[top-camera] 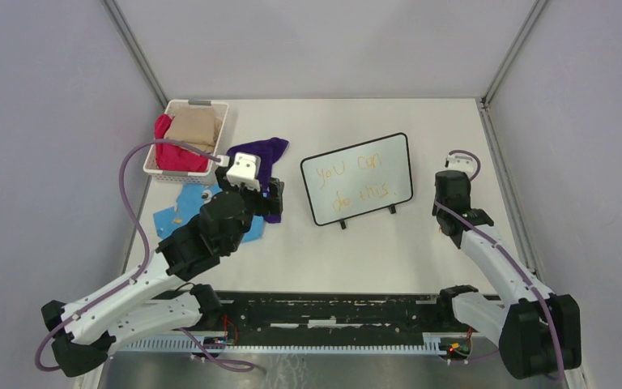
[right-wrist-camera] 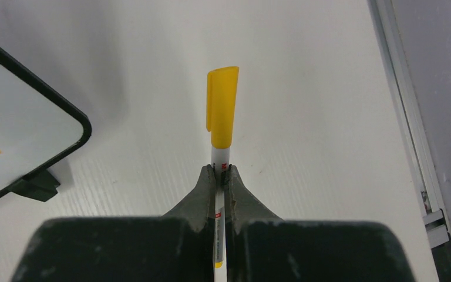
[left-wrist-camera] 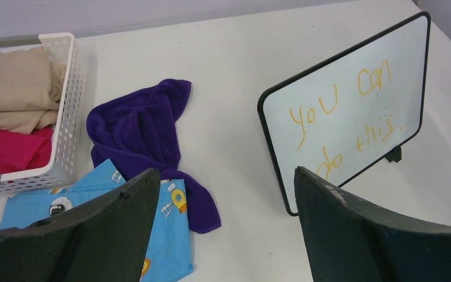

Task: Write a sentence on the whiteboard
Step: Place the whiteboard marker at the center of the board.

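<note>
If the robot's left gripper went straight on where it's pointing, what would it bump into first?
Most likely the bare table, in the gap between the purple cloth and the whiteboard. The open left gripper aims there, though depth is hard to judge.

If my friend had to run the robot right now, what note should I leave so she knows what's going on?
Left pincer: open, empty, near the purple cloth.
Right pincer: shut on the marker, yellow cap on, right of the whiteboard.
The whiteboard stands mid-table on its feet.
Done: the sentence "you can do this" is written.
To do: probably only setting the marker down.
</note>
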Available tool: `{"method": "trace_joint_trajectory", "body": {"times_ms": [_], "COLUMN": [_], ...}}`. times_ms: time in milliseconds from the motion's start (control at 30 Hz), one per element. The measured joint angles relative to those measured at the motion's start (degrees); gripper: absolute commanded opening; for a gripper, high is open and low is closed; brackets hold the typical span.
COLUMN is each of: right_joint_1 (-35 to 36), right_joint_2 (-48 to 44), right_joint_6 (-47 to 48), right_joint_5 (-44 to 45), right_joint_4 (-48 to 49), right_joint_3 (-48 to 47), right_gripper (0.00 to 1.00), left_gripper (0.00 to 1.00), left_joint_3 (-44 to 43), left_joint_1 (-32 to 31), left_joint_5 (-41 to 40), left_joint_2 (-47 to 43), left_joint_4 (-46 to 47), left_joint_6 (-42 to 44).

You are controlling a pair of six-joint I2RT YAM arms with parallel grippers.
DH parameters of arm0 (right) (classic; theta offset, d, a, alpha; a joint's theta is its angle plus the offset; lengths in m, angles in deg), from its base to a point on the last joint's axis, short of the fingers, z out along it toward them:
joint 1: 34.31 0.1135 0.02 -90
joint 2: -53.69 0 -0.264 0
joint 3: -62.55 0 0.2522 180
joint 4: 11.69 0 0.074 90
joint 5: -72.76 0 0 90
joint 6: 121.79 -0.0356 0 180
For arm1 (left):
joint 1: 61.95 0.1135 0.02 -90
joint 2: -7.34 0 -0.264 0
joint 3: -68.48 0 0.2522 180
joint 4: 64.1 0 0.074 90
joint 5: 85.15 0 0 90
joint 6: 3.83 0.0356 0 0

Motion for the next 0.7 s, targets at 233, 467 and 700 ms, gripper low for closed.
{"method": "trace_joint_trajectory", "body": {"times_ms": [233, 467, 700], "right_joint_1": [-2.0, -3.6, -5.1], "right_joint_2": [8.7, 20.7, 30.4], "right_joint_6": [0.1, 2.1, 4.6], "right_joint_5": [-0.2, -0.2, -0.6], "right_joint_4": [4.0, 6.3, 9.1], "right_joint_3": [0.0, -6.0, -9.5], "right_gripper": [0.0, 0.0, 0.0], "left_gripper": [0.88, 0.88, 0.88], "left_joint_3": [0.1, 0.3, 0.5], "left_joint_1": [0.0, 0.0, 0.0], "left_joint_5": [-0.1, 0.1, 0.7], "left_joint_2": [-1.3, -1.0, -0.9], "left_joint_4": [0.4, 0.4, 0.4], "left_joint_6": [0.0, 0.0, 0.0]}}
